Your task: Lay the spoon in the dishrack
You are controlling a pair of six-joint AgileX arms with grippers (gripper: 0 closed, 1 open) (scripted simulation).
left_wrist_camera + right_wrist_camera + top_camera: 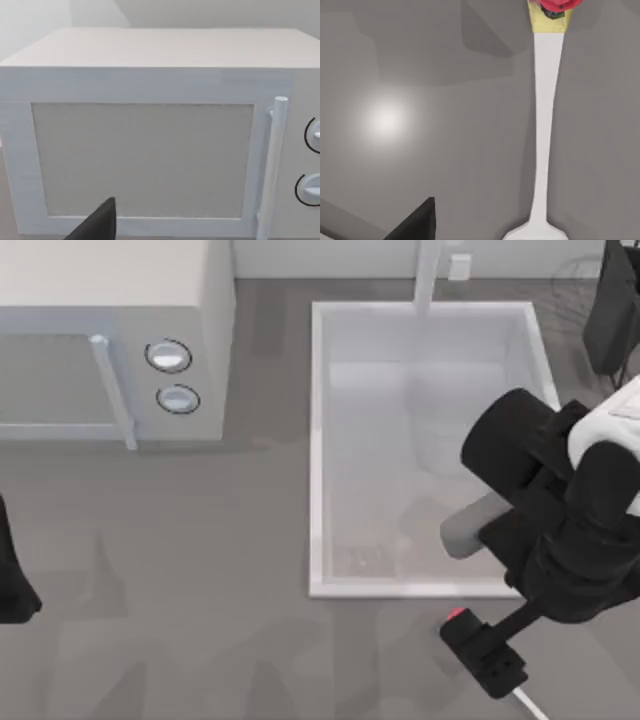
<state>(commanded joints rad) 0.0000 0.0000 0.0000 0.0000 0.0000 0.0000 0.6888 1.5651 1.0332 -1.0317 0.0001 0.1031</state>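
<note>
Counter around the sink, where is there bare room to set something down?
The widest free patch of counter runs in front of the microwave, left of the sink. The narrow strip between microwave and sink is bare too. It is crowded by the sink's front right corner: the right end effector sits over the spoon. The left end effector is parked at the left edge.

We see rendered kitchen scene: grey countertop [200,570], white microwave [110,340] with door handle [112,390] and two round knobs [172,375], big white sink basin [320,440] set in counter, faucet [428,275] above it.
</note>
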